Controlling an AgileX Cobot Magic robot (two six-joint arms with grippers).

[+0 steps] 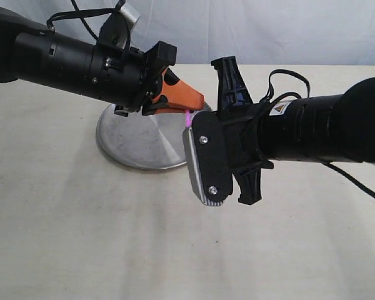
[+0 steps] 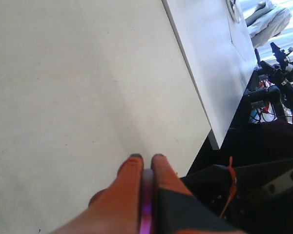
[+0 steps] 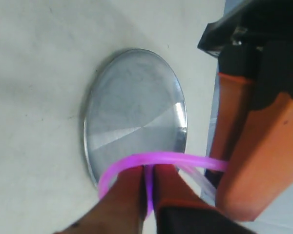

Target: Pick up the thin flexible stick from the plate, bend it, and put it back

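The thin pink stick (image 3: 156,159) is bent into a loop above the steel plate (image 3: 136,107). Both grippers hold it. My right gripper (image 3: 147,168) is shut on one part of the strand, its orange fingers pinched around it. My left gripper (image 2: 146,158) is shut on another part, with pink showing between its fingers (image 2: 129,175). In the exterior view only a short pink piece of the stick (image 1: 188,117) shows between the left gripper (image 1: 197,100) and the right gripper's camera housing. The plate (image 1: 134,140) lies on the table under both arms. A pale end of the strand (image 3: 202,185) trails toward the left fingers.
The pale table (image 1: 81,237) spreads around the plate. Past one side edge (image 2: 195,92) is a dark area with cluttered equipment (image 2: 273,92). The two arms meet closely over the plate's right side.
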